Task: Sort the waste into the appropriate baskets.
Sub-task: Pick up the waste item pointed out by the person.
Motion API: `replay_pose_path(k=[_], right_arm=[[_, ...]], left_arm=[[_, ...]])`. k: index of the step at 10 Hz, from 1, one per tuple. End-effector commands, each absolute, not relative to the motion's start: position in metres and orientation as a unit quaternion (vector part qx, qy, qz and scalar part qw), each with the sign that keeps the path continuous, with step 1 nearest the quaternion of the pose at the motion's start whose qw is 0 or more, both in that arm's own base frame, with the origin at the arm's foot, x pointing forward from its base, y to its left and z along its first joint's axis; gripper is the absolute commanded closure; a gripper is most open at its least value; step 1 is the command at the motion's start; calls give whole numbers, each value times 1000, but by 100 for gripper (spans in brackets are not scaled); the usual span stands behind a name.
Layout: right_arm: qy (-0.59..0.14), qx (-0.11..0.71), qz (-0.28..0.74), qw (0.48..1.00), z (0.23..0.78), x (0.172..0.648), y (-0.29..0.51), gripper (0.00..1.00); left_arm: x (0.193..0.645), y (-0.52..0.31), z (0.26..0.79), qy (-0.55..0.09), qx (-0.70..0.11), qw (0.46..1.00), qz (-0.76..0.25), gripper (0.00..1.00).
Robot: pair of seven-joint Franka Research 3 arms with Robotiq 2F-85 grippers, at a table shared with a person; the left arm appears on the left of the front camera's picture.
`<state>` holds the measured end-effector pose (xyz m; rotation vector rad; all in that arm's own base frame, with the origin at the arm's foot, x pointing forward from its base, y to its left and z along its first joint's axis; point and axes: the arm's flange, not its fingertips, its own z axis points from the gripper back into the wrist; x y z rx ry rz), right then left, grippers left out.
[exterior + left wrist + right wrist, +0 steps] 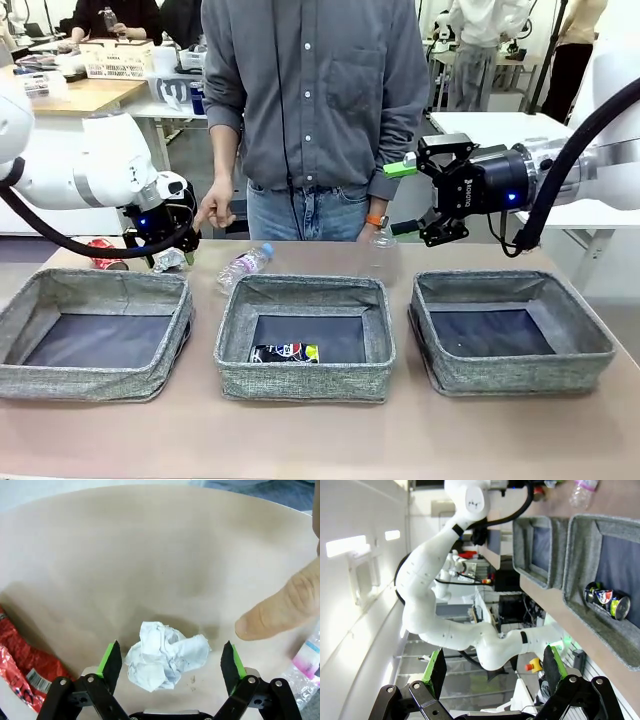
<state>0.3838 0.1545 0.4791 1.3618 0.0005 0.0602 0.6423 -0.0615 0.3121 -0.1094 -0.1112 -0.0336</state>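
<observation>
The baskets are rough grey cloth, the paper wad matt, the red can glossy metal.

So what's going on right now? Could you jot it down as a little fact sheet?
Left gripper: open, one finger on either side of the crumpled paper wad on the table
Right gripper: open, up in the air, holding nothing
Middle basket: printed can inside
Behind the baskets: red can, plastic bottle
Person's hand: finger pointing near the paper wad
</observation>
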Motion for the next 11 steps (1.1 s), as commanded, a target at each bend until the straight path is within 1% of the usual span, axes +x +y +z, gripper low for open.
replay_pose_path(k=[1, 2, 3, 4, 5, 6, 7, 11], right_arm=[[10, 625, 26, 780, 484, 386, 154, 0], [10, 625, 26, 780, 484, 386, 154, 0], [10, 625, 26, 780, 484, 386, 154, 0], [10, 625, 26, 780, 484, 386, 154, 0], [10, 625, 26, 780, 484, 386, 154, 0], [10, 625, 26, 780, 484, 386, 154, 0], [10, 625, 26, 780, 484, 386, 154, 0], [10, 625, 26, 780, 484, 386, 154, 0]], left_arm=[[651, -54, 315, -48, -67, 996, -12, 0], [650, -55, 314, -44, -67, 997, -12, 0], [650, -56, 314, -49, -54, 997, -18, 60], [649, -58, 315, -54, -54, 997, -21, 60], [649, -60, 316, -59, -57, 996, -24, 100], [650, -60, 316, -63, -57, 996, -24, 65], [650, -58, 315, -63, -57, 996, -24, 100], [649, -58, 315, -62, -50, 996, -28, 100]])
